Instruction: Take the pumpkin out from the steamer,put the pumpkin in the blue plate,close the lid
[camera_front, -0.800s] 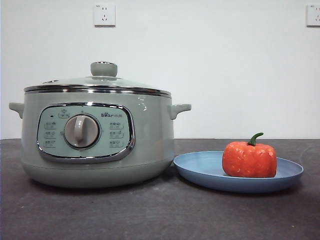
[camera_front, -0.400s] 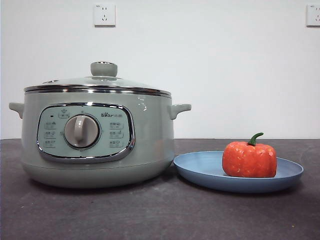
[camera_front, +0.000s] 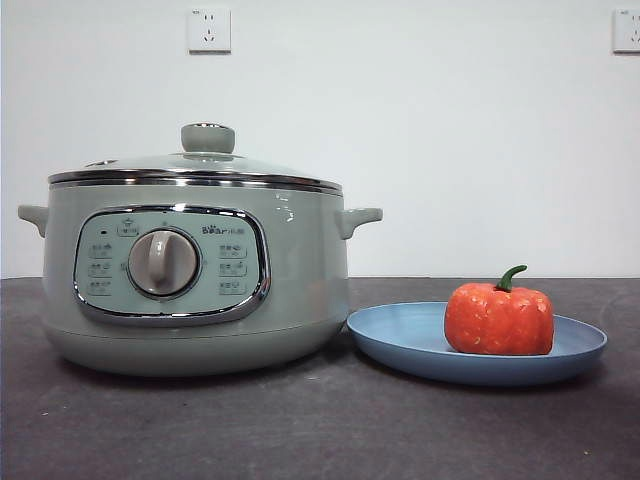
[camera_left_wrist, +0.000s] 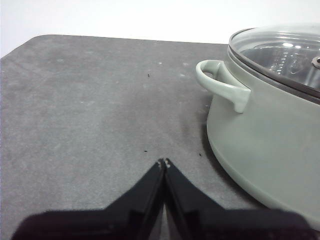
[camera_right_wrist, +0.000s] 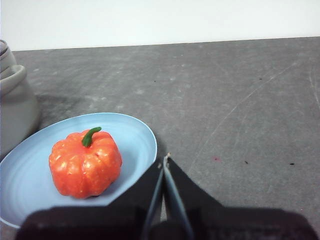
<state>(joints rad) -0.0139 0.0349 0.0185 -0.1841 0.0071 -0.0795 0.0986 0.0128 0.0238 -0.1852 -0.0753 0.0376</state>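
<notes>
1. Near: bare dark grey tabletop (camera_front: 300, 430); neither arm shows in the front view.
2. Left gripper (camera_left_wrist: 163, 162): jaws pinched together, empty, parked over the table just left of the steamer's side handle (camera_left_wrist: 220, 82).
3. Right gripper (camera_right_wrist: 165, 159): jaws closed, empty, hovering just beside the plate's right rim.
4. Mid right: small glossy orange-red ribbed toy pumpkin (camera_front: 498, 316) with green stem sits upright in the wide matte light-blue plate (camera_front: 400, 340), right of centre.
5. Mid left: large sage-green electric steamer (camera_front: 190, 270), plate rim just beside its base; domed glass lid (camera_front: 200, 160) with green knob seated flat on the chrome rim.
6. Status: all three steps look done; nothing left but idle arms.
</notes>
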